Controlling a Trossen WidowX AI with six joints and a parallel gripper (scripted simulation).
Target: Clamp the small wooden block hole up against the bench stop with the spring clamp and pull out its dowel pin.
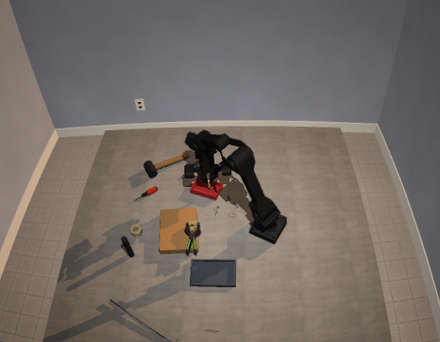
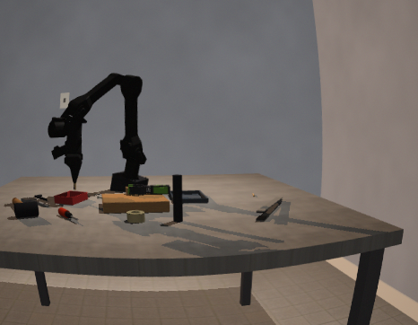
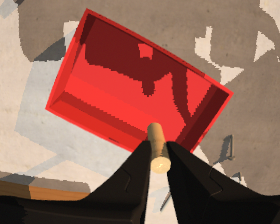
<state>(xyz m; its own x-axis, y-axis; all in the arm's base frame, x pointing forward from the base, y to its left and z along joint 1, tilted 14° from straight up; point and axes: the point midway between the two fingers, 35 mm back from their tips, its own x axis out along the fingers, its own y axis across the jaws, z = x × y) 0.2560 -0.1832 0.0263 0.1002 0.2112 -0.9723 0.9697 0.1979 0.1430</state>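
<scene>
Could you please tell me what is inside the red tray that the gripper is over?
The red tray shows only its bare red floor crossed by the arm's shadow. The gripper, shut on the dowel pin, covers the tray's near edge, so that strip cannot be checked.

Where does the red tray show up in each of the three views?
Top: red tray just below centre, under the gripper, right of the screwdriver.
Exterior: low at far left, below the gripper tip.
Wrist: fills the middle, beyond the dowel pin.
Shared landmark: the pin-holding gripper above the tray.
</scene>
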